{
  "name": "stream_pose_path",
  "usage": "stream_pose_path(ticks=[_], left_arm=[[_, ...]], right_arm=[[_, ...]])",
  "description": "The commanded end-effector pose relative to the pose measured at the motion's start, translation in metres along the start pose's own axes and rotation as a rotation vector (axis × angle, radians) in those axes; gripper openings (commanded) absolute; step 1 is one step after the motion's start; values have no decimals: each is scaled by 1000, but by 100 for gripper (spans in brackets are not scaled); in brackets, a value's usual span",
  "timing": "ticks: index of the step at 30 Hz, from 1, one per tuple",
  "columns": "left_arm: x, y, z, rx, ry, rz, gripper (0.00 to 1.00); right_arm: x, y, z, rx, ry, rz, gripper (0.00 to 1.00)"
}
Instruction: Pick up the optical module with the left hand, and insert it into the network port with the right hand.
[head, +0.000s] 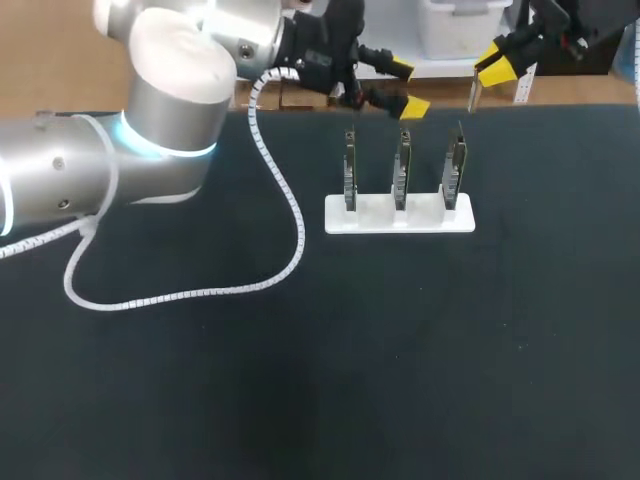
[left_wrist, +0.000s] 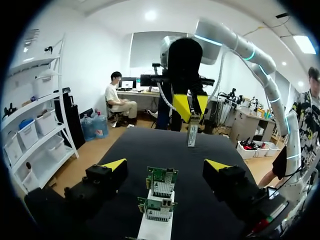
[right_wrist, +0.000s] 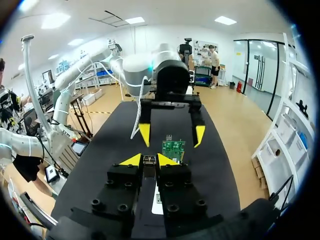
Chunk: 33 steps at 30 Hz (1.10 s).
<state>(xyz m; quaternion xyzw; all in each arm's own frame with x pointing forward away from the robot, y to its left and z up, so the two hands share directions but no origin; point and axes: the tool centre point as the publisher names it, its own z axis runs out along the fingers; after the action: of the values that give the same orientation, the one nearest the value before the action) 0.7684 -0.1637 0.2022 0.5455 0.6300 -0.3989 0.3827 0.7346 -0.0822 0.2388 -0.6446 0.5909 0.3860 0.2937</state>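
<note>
Hanging from the right pincer (head: 497, 63) is the optical module (head: 472, 95), a thin grey stick that points down. The 2 yellow tips of this pincer are clenched on its top end, 1 on each side. The module is up in the air over the far edge of the black table (head: 200, 400), just past the board nearest the right arm, and it touches no board. The left pincer (head: 405, 87) is near it, also over the far edge, just past the middle board. Its 2 fingers are spread wide and it is grasping nothing. On the table sits a white stand (head: 400, 215) with 3 green boards (head: 402, 165) standing up straight in a row, 1 in each slot. From the left wrist, the boards show low down between its open fingers, and the module hangs farther ahead. I cannot pick out the port on the boards. A white curly cable (head: 290, 210) runs from the left arm and hangs in a loop above the table, apart from the stand.
</note>
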Motion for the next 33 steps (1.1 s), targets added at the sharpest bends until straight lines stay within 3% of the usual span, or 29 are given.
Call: stream_pose_path(ticks=[1,12,33], left_arm=[[4,-2,0,-3,-12,4,100],[4,-2,0,-3,-12,4,100],[4,-2,0,-3,-12,4,100]], right_arm=[[0,-2,0,-4,-1,0,0],[3,-5,10,-42,11,1,0],[43,-5,21,-118,6,61,0]])
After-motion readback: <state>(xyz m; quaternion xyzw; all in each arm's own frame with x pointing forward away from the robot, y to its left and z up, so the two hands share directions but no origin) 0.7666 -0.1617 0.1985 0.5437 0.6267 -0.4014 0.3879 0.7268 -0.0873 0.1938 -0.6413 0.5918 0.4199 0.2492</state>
